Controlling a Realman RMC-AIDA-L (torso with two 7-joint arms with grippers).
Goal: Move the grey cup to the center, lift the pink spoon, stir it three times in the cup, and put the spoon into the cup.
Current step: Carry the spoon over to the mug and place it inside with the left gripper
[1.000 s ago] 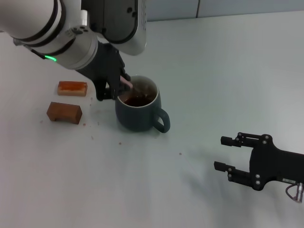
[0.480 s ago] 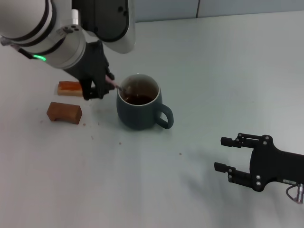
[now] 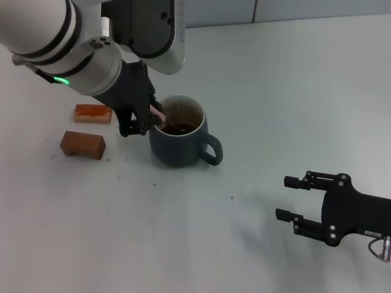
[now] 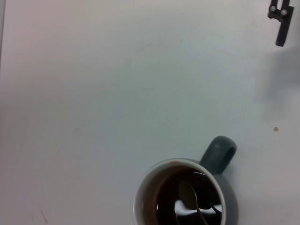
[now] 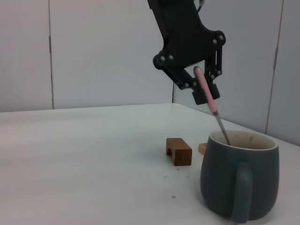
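Note:
The grey cup (image 3: 178, 146) stands on the table left of the middle, handle toward the right, with brown liquid inside. My left gripper (image 3: 146, 117) hangs over the cup's left rim, shut on the pink spoon (image 3: 158, 112). The spoon slants down into the cup. In the right wrist view the left gripper (image 5: 202, 86) holds the pink spoon (image 5: 206, 92) by its handle, and the metal end dips below the rim of the cup (image 5: 224, 187). The left wrist view looks down into the cup (image 4: 140, 199), where the spoon's bowl (image 4: 187, 194) lies in the liquid. My right gripper (image 3: 283, 196) rests open at the front right.
Two brown wooden blocks (image 3: 82, 144) (image 3: 93, 113) lie left of the cup, close to the left arm. In the right wrist view the nearer block (image 5: 178, 151) sits beyond the cup. Small crumbs dot the table in front of the cup.
The left gripper swung left of the cup's rim, then back right over it, carrying the spoon's tip around inside. The cup shifted slightly at first. The right arm stayed still.

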